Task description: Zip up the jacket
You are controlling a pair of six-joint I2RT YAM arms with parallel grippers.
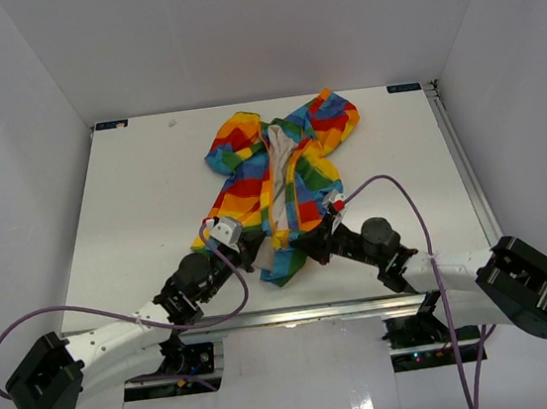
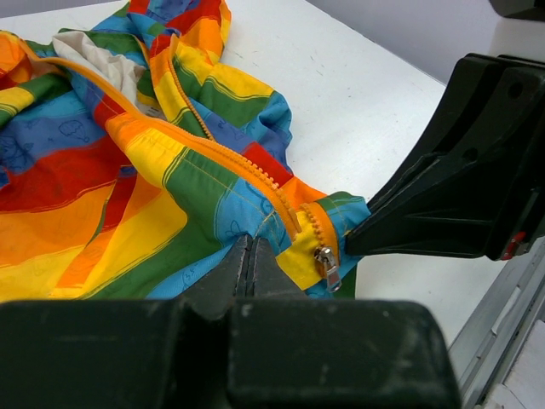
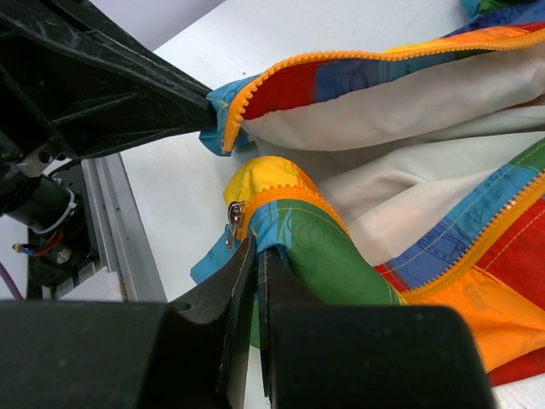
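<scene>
The rainbow jacket (image 1: 284, 168) lies face up mid-table, its front open and the white lining (image 1: 276, 159) showing. My left gripper (image 1: 260, 253) is shut on the blue-green hem fabric (image 2: 223, 230) at the jacket's bottom. My right gripper (image 1: 308, 243) is shut on the hem of the other front panel (image 3: 315, 243), right beside the metal zipper slider (image 3: 232, 217). The slider also shows in the left wrist view (image 2: 326, 266), at the bottom end of the yellow-orange zipper (image 2: 230, 158). The two grippers are close together, and the zipper halves are apart above the hem.
The white table (image 1: 133, 202) has a metal rail along its near edge (image 1: 297, 313), just behind both grippers. White walls stand on three sides. Purple cables (image 1: 401, 189) loop from the arms over the table's near part.
</scene>
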